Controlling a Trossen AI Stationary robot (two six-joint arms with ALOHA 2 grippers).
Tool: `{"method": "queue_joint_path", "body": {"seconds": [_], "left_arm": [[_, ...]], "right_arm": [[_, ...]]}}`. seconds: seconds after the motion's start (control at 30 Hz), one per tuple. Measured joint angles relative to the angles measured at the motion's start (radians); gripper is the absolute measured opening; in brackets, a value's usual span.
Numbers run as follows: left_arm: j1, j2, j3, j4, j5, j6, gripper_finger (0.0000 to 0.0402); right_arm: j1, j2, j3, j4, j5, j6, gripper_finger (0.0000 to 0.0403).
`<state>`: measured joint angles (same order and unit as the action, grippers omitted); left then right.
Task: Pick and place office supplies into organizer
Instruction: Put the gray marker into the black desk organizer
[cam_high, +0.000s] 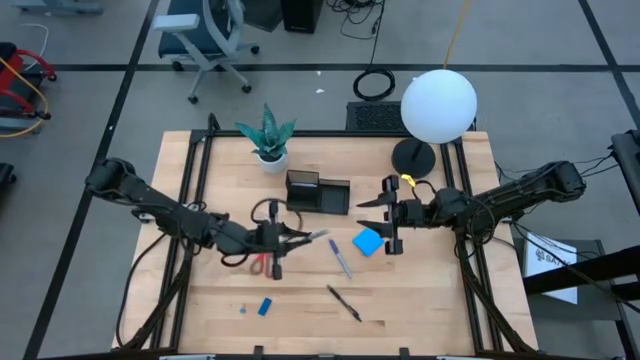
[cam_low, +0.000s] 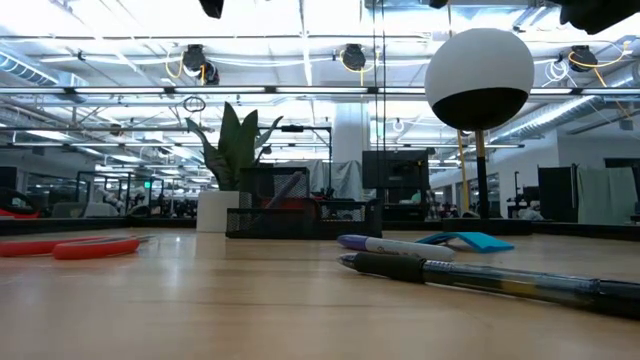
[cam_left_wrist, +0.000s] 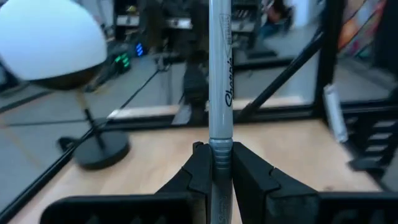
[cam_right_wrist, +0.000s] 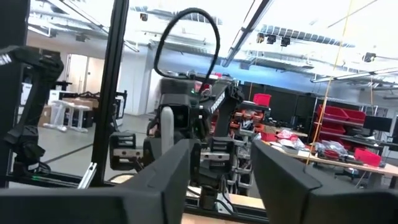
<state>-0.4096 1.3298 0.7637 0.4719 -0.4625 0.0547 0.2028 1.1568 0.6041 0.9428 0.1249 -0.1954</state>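
Observation:
My left gripper (cam_high: 288, 238) hovers left of centre, above the red-handled scissors (cam_high: 262, 263), shut on a grey pen (cam_left_wrist: 219, 81) that sticks out toward the table's right. My right gripper (cam_high: 389, 216) hangs open right of the black organizer (cam_high: 317, 192), with nothing between its fingers (cam_right_wrist: 168, 180). On the table lie a blue notepad (cam_high: 368, 241), a purple pen (cam_high: 341, 258), a black pen (cam_high: 343, 302) and a tiny blue block (cam_high: 265, 306). My left gripper pinches the grey pen's barrel (cam_left_wrist: 219, 149) between its two fingers (cam_left_wrist: 198, 174). The fingers point about level toward the table's right and lie along the pen. Most of the pen juts forward past the fingertips, lifted clear of the table.
A potted plant (cam_high: 268, 135) stands behind the organizer at the far edge. A lamp with a white globe (cam_high: 438, 105) and round black base (cam_high: 413, 155) stands at the far right. Bare wood lies along the near edge (cam_high: 430, 310).

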Motion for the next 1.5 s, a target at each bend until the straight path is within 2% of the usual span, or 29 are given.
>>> {"method": "queue_joint_path", "body": {"seconds": [0.23, 0.43, 0.67, 0.77, 1.0, 1.23, 1.37, 1.5], "left_arm": [[0.058, -0.003, -0.029, 0.022, 0.073, -0.016, 0.0043], [0.079, -0.003, -0.029, 0.049, 0.118, -0.013, 0.0044], [0.079, 0.008, -0.029, 0.053, 0.122, -0.015, 0.0044], [0.078, 0.007, -0.029, 0.053, 0.123, -0.016, 0.0044], [0.08, 0.008, -0.029, 0.054, 0.123, -0.031, 0.0047], [0.085, 0.029, -0.029, 0.056, 0.124, -0.037, 0.0045], [0.085, 0.041, -0.03, 0.052, 0.124, -0.034, 0.0052], [0.085, 0.038, -0.029, 0.059, 0.124, -0.034, 0.0049]], "right_arm": [[-0.003, 0.038, 0.0, 0.064, 0.004, 0.049, 0.023], [-0.028, 0.122, 0.035, 0.087, 0.002, 0.062, 0.0244], [-0.032, 0.225, 0.104, 0.101, -0.003, 0.072, 0.023], [-0.032, 0.27, 0.141, 0.106, -0.067, 0.087, 0.0227], [-0.031, 0.372, 0.225, 0.106, -0.103, 0.106, 0.0227], [-0.031, 0.442, 0.277, 0.112, -0.104, 0.051, 0.0215], [-0.031, 0.452, 0.277, 0.126, -0.103, 0.048, 0.0191], [-0.031, 0.451, 0.277, 0.132, -0.103, 0.045, 0.0141]]}}
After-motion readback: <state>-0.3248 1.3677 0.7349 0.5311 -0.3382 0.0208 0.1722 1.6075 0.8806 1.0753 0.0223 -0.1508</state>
